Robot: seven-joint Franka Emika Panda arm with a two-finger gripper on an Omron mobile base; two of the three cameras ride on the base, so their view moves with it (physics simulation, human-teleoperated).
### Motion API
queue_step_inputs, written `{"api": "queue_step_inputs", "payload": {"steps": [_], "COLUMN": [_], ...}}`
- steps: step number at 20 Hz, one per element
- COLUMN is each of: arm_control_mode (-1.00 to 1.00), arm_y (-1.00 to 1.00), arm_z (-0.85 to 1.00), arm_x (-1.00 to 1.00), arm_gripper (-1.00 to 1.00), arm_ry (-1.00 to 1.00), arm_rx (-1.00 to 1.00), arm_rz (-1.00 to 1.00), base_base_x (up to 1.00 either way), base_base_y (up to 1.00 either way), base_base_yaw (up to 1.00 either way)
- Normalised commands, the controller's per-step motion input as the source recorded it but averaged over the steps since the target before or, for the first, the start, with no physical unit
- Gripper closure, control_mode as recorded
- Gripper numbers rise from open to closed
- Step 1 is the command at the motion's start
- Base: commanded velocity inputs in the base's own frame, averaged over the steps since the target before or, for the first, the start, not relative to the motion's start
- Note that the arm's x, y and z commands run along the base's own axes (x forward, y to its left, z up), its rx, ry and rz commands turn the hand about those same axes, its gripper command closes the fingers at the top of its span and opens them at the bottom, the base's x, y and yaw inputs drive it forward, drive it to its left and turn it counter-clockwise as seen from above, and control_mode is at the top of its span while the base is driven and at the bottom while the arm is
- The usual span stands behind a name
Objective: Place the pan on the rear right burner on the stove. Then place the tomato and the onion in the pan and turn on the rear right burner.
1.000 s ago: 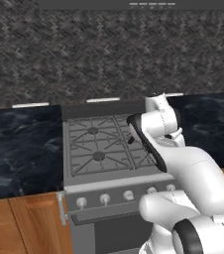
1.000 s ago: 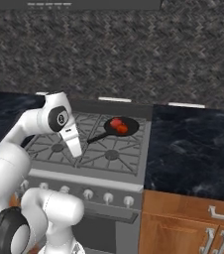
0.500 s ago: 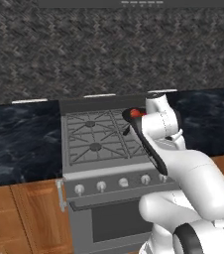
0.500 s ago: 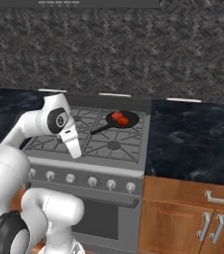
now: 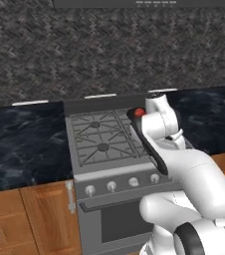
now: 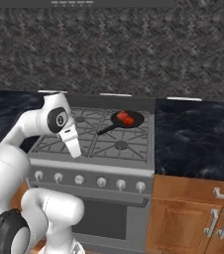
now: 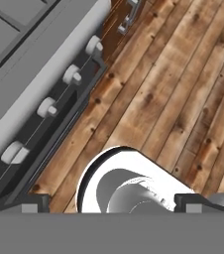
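the small round matte-black skillet [image 6: 128,119] sits on the rear right burner [image 6: 130,120] of the grey steel stove with black grates [image 6: 96,144], just above the centre of the right base view, with two little red balls lying side by side in it, too small to tell apart. its long thin black handle [image 6: 107,129] runs down and to the left, toward the stove's middle. in the hand view the two-finger gripper [image 7: 112,201] stands spread wide, holding nothing, above the row of round silver knobs [image 7: 46,106] and the brown plank floor [image 7: 183,84].

one pan [image 6: 127,119], two red balls [image 6: 125,119], six knobs [image 6: 101,182]
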Motion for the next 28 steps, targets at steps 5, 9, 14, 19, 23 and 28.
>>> {"api": "queue_step_inputs", "payload": {"steps": [5, 9, 14, 19, 23, 28], "arm_control_mode": [1.00, 1.00, 1.00, 1.00, 1.00, 1.00], "arm_y": [0.00, 0.00, 0.00, 0.00, 0.00, 0.00], "arm_z": [0.00, 0.00, 0.00, 0.00, 0.00, 0.00], "arm_x": [0.00, 0.00, 0.00, 0.00, 0.00, 0.00], "arm_gripper": [-1.00, -1.00, -1.00, -1.00, -1.00, -1.00], "arm_ry": [0.00, 0.00, 0.00, 0.00, 0.00, 0.00], "arm_rx": [0.00, 0.00, 0.00, 0.00, 0.00, 0.00], "arm_rz": [0.00, 0.00, 0.00, 0.00, 0.00, 0.00], "base_base_x": [0.00, 0.00, 0.00, 0.00, 0.00, -0.12], "base_base_y": [0.30, 0.39, 0.45, 0.41, 0.24, 0.01], "base_base_yaw": [-0.09, -0.15, -0.21, -0.22, -0.11, 0.00]}}
